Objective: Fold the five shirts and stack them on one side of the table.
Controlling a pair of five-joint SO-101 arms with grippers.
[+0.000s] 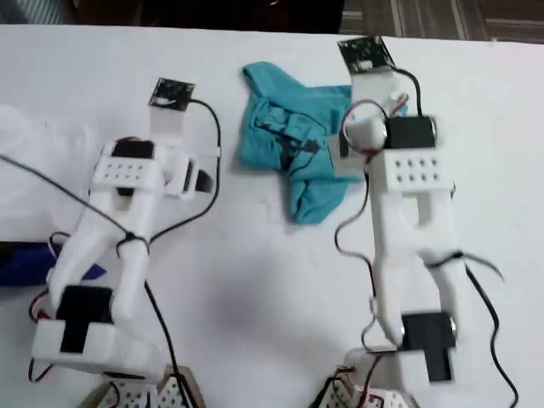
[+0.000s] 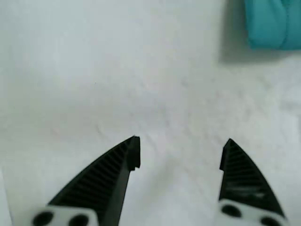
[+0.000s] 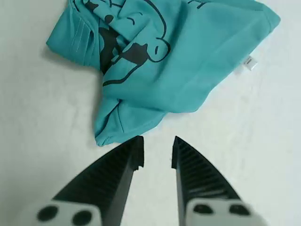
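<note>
A crumpled teal shirt (image 1: pixel 293 149) with a black print lies at the table's far middle. In the right wrist view the teal shirt (image 3: pixel 160 61) is bunched just beyond my right gripper (image 3: pixel 157 148), whose fingers stand a little apart with nothing between them, close to a folded corner of the cloth. In the high view the right gripper (image 1: pixel 355 153) sits at the shirt's right edge. My left gripper (image 2: pixel 182 153) is wide open over the bare white table, with one corner of the teal shirt (image 2: pixel 270 23) farther off. The high view places the left gripper (image 1: pixel 172 132) to the left of the shirt, apart from it.
A dark blue cloth (image 1: pixel 24 263) shows at the table's left edge beside the left arm. A pale cloth (image 1: pixel 21 144) lies at the far left. Black cables (image 1: pixel 208 170) trail from both arms. The table's far edge (image 1: pixel 255 31) runs along the back.
</note>
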